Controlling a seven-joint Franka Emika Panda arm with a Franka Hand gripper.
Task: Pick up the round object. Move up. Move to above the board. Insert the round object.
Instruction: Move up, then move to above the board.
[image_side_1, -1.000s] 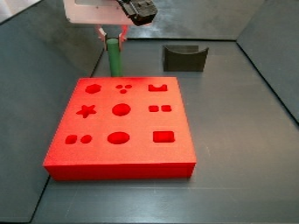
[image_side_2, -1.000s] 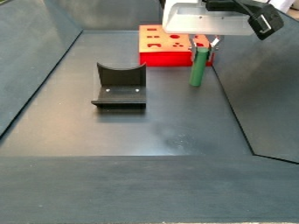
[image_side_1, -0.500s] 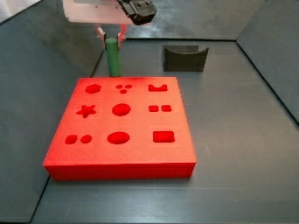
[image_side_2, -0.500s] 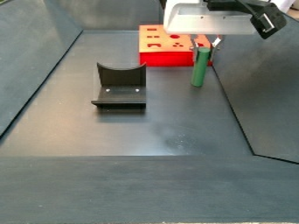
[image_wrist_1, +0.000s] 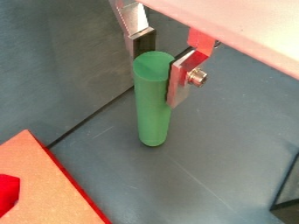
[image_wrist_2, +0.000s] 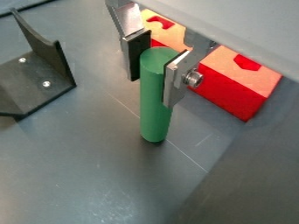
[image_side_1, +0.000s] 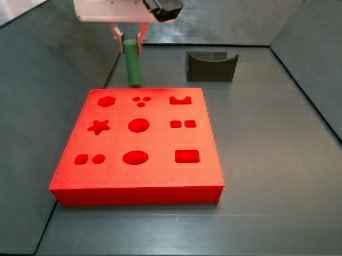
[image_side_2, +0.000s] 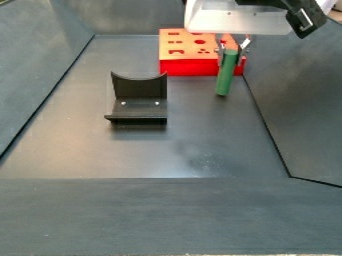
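The round object, a green peg (image_side_1: 132, 63), stands upright just behind the board's far edge. It also shows in a side view (image_side_2: 229, 76) and in both wrist views (image_wrist_1: 152, 105) (image_wrist_2: 152, 109). My gripper (image_side_1: 131, 38) is shut on its upper end, one finger (image_wrist_2: 138, 54) on each side. The gripper also shows at the peg's top in a side view (image_side_2: 230, 45) and in both wrist views (image_wrist_1: 160, 66) (image_wrist_2: 156, 68). The peg's lower end is at or just above the floor. The red board (image_side_1: 134, 172) lies flat with its cut-out holes empty; it also shows in a side view (image_side_2: 187, 66) and a wrist view (image_wrist_2: 228, 87).
The dark grey U-shaped fixture (image_side_1: 210, 66) stands on the floor beside the peg, apart from it, and shows in a side view (image_side_2: 135, 98) and a wrist view (image_wrist_2: 30, 74). Grey walls (image_side_1: 307, 60) close in the floor on the sides.
My gripper and the green peg have risen slightly; the peg stays upright in the fingers. The board and the fixture have not moved.
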